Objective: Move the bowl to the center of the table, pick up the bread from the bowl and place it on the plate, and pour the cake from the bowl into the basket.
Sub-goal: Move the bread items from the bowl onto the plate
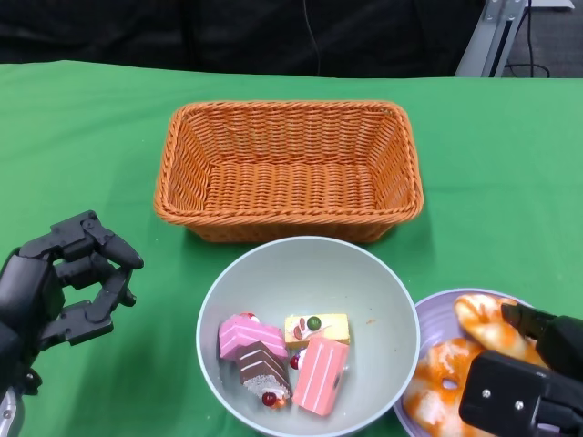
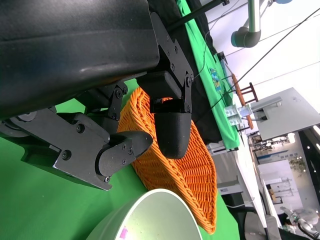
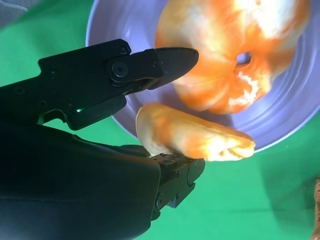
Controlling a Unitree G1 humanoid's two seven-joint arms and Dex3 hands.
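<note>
The pale grey bowl [image 1: 301,278] stands just in front of the orange wicker basket [image 1: 173,168] and holds several cake pieces [image 1: 282,355], pink, yellow and brown. To its right is the purple plate [image 1: 439,316] with a round bread [image 1: 444,381] and a long bread [image 1: 481,319] on it. My right hand [image 1: 533,378] hovers over the plate. In the right wrist view the long bread [image 3: 190,137] lies against the lower finger, while the upper finger [image 3: 170,57] stands clear of it above the round bread [image 3: 225,55]. Left of the bowl, my left hand [image 1: 64,282] holds nothing, its fingers nearly closed.
The basket [image 2: 185,170] has nothing inside it and reaches to the bowl's far rim [image 2: 150,217]. Green cloth covers the table, with free room to the left and right of the basket. A dark backdrop runs behind the far edge.
</note>
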